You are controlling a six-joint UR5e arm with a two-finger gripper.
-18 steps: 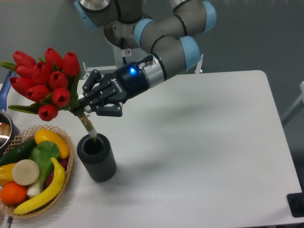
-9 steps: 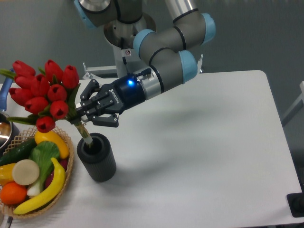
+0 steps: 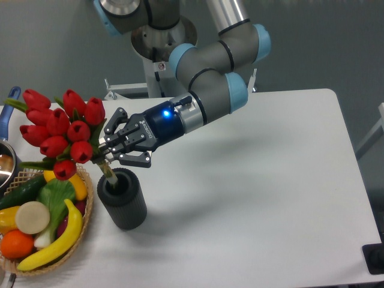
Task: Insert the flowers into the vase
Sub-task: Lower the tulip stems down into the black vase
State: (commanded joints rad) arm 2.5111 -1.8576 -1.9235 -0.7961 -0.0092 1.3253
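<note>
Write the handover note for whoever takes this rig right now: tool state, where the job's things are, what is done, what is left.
Tool: shut on the tulip bunch, gripping the stems just below the leaves.
Tulip bunch: tilted, heads leaning left over the wicker basket of fruit and vegetables; stem ends already inside the mouth of the vase.
Vase: upright on the white table, right of the basket.
Done: stems started into the vase.
Left: lower the bunch further, open the tool, withdraw.

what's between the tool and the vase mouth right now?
Only the flowers' pale stems: they run from the tool down into the mouth of the vase. Nothing else sits in that gap in the fixed camera view.
</note>
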